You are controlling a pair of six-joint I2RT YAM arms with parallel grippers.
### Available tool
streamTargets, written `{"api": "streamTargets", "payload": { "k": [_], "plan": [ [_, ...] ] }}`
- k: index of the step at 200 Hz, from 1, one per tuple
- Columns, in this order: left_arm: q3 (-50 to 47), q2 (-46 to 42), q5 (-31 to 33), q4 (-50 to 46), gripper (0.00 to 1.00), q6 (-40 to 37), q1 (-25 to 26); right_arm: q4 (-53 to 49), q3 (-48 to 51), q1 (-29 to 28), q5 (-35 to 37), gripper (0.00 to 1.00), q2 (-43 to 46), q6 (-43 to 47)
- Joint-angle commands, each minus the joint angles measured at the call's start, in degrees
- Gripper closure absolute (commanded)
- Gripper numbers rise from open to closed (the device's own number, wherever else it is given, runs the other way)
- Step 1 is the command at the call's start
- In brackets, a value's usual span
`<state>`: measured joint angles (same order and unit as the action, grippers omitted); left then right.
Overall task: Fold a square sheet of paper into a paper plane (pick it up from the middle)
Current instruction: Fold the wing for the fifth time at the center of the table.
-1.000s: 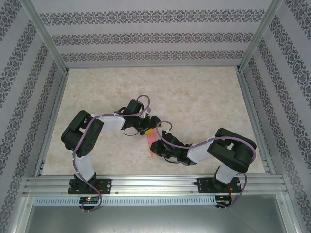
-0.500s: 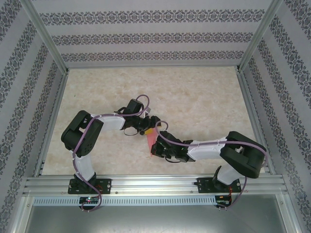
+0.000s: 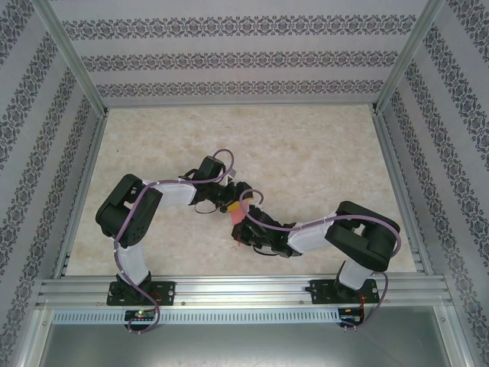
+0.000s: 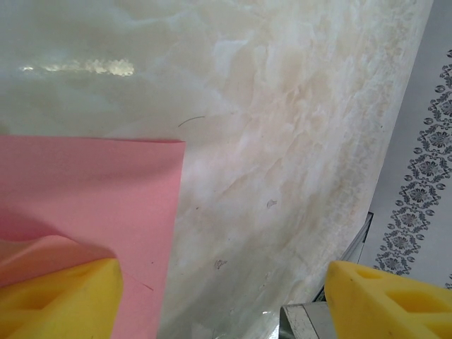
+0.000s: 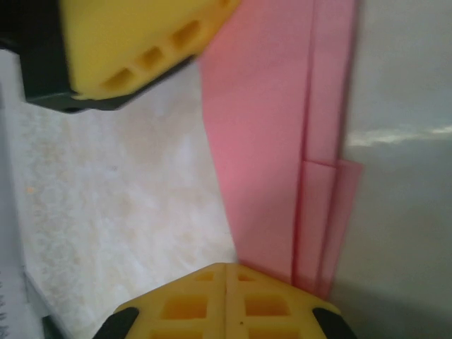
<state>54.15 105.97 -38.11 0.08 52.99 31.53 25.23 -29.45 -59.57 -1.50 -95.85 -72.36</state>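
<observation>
Near the middle of the marble-patterned table (image 3: 306,145), a little toward its near edge, the two arms meet over the pink paper (image 3: 238,221), which lies on the surface as a narrow folded strip between their tips. The left gripper (image 4: 222,307) reaches in from the left with its jaws spread wide. In its wrist view one yellow finger (image 4: 60,296) sits over the paper, just beside a straight edge, and the other stands well apart over bare table. Whether that finger presses the sheet cannot be told. The right gripper (image 5: 226,300) reaches in from the right with its jaws pressed together, the tips at one end of the paper. Whether any paper is caught between them cannot be told. In the right wrist view the paper shows long lengthwise folds with overlapping layers, one ending in a short step, and a yellow finger of the left gripper sits at its other end.
</observation>
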Motion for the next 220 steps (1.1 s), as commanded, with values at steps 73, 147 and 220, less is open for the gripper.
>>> {"api": "streamTargets", "payload": {
  "k": [73, 147, 220],
  "plan": [
    [2.11, 1.17, 3.58, -1.98, 0.23, -3.55, -4.52, -15.95, 6.86, -1.31, -4.10, 1.00, 3.24, 0.69],
    [5.16, 4.08, 2.50, -3.31, 0.23, -6.85, -6.69, -18.05, 4.15, -1.07, -6.92, 1.00, -0.81, 2.92],
    [9.41, 5.95, 3.01, -7.22, 0.23, -11.87, -10.76, -17.94, 4.93, 0.20, -8.73, 1.00, -0.69, 4.64]
  ]
}}
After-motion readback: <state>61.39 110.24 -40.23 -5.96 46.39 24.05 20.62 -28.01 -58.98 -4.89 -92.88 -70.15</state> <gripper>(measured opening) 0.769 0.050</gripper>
